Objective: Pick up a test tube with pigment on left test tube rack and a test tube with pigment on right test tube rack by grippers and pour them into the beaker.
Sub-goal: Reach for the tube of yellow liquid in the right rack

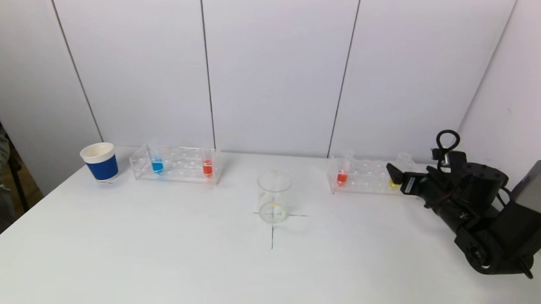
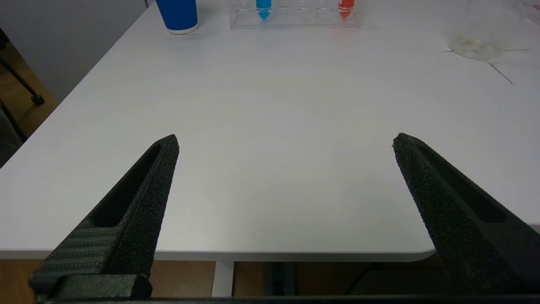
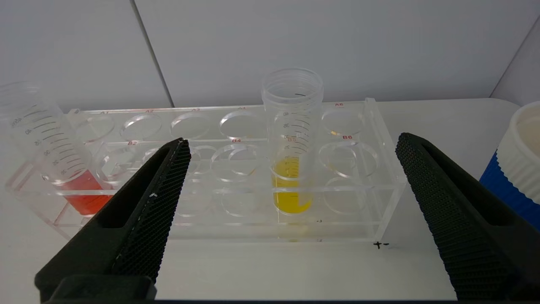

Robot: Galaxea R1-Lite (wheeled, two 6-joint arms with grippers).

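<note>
I see my right gripper [image 3: 291, 143] spread wide before the yellow tube [image 3: 292, 143] at the bench's [image 1: 200, 259] far right edge.

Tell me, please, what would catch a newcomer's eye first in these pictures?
Probably the open right gripper lined up on the yellow test tube standing in the right rack. Next, the bright blue tube and orange tube in the left rack, beside a blue cup. The clear beaker stands on a cross mark at mid-table.
</note>
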